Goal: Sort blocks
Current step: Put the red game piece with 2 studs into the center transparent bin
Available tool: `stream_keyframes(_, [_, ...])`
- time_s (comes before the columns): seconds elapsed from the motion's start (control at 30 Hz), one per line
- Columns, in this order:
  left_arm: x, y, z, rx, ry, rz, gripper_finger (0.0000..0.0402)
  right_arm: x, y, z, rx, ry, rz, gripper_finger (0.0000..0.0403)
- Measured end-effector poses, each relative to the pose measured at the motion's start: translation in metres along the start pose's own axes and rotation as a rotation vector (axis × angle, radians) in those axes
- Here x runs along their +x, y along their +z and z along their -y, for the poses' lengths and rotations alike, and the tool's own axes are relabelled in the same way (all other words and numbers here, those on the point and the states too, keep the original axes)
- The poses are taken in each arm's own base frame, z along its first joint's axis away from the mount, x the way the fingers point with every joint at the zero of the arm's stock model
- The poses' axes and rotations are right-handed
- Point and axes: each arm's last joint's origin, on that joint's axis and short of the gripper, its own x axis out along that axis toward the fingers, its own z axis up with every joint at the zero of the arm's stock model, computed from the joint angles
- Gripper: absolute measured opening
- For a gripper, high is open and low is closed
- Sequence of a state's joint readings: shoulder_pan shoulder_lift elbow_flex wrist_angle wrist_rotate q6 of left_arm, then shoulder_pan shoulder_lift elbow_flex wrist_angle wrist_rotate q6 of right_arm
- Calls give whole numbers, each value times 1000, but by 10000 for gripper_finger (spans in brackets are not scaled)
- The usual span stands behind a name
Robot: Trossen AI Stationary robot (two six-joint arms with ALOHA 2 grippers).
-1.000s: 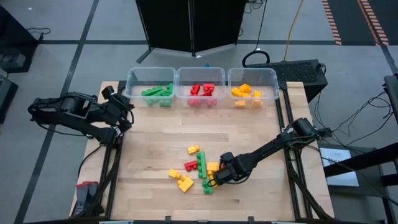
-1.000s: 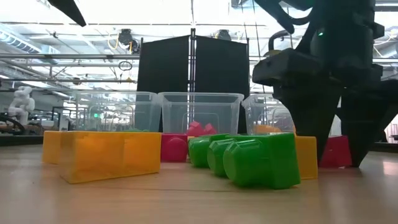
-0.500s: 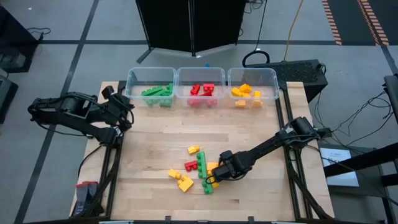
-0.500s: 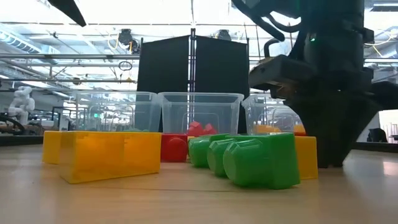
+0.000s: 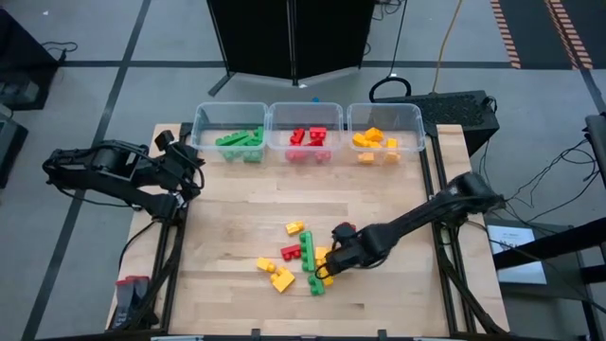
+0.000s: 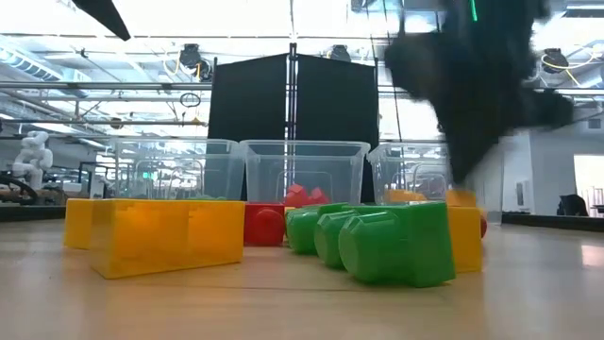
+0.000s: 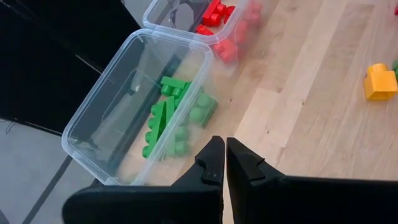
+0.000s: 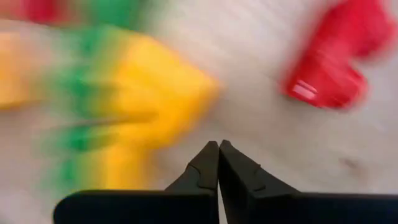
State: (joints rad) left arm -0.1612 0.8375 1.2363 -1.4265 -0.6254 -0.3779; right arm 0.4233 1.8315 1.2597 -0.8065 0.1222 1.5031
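Note:
Loose blocks lie in a pile on the wooden table (image 5: pixel 237 218): a long green one (image 5: pixel 308 252), a red one (image 5: pixel 290 252), yellow ones (image 5: pixel 281 278) (image 5: pixel 294 227). My right gripper (image 8: pixel 217 146) hangs shut just above the pile's right edge (image 5: pixel 329 267), nothing between its fingers. A yellow block (image 8: pixel 161 93) and a red block (image 8: pixel 336 56) lie on the table beyond its tips. In the low view it is a dark blur (image 6: pixel 462 142) over the yellow block (image 6: pixel 464 236). My left gripper (image 7: pixel 224 146) waits shut near the table's far left (image 5: pixel 196 176), beside the bin of green blocks (image 7: pixel 174 112).
Three clear bins stand in a row at the table's far edge: green blocks in the left one (image 5: pixel 230 133), red in the middle one (image 5: pixel 305 133), yellow in the right one (image 5: pixel 383 133). Bare wood lies between bins and pile.
My right gripper has shut beside the pile, taking hold of nothing, and has risen off the table. The red block right of the pile has shifted; the other blocks lie where they were.

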Motion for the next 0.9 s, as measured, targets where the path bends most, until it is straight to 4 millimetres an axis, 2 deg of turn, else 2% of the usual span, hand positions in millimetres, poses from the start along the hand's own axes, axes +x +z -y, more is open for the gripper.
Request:
stream_keyframes(0.1, [0, 0, 0, 1, 0, 0, 0, -47, 9, -5, -159, 140, 77, 1])
stream_keyframes(0.17, [0, 0, 0, 1, 0, 0, 0, -69, 17, -5, -269, 193, 158, 3])
stream_keyframes(0.27, [0, 0, 0, 1, 0, 0, 0, -93, 33, 7, -338, 182, 274, 14])
stream_keyframes(0.33, [0, 0, 0, -1, 0, 0, 0, -100, 42, 18, -339, 130, 258, 34])
stream_keyframes(0.5, [0, 0, 0, -2, -1, 1, 0, -90, 60, 38, -202, 7, 42, 129])
stream_keyframes(0.7, [0, 0, 1, -2, -19, -6, 0, -73, 75, 35, -75, 8, 52, 251])
stream_keyframes(0.8, [0, 0, 1, -3, -23, -7, 0, -58, 78, 37, -35, -87, 27, 277])
stream_keyframes(0.9, [0, 0, 1, -1, -25, -8, 0, -41, 78, 33, -26, -140, 6, 282])
